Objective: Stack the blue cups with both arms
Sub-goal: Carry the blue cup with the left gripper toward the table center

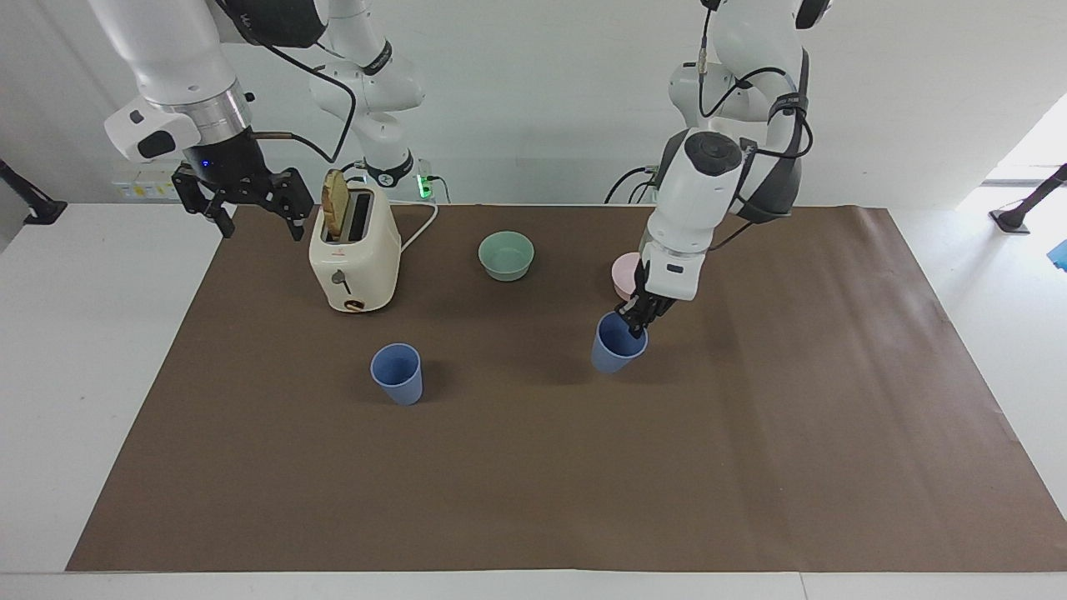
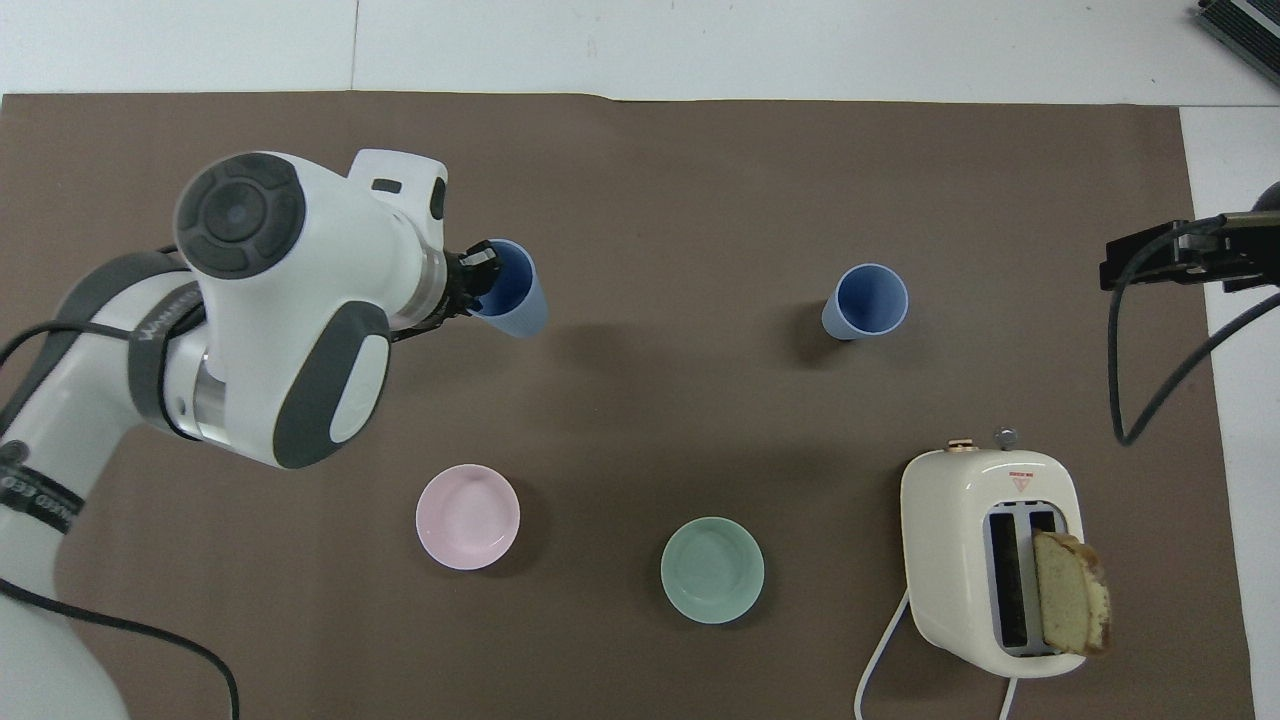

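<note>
Black and spread wide, our right gripper [image 1: 254, 218] waits in the air beside the cream toaster [image 1: 354, 260], which holds a slice of bread [image 1: 334, 205]. One blue cup [image 1: 398, 374] stands upright on the brown mat [image 1: 533, 467], farther from us than the toaster. Next comes the mint-green bowl [image 1: 506, 255]. Then our left gripper [image 1: 637, 322] pinches the rim of the second blue cup [image 1: 617, 347], tilted, over the mat near the pink bowl [image 1: 622, 275].

Bright even light, soft shadows, window glare, sharp focus
</note>
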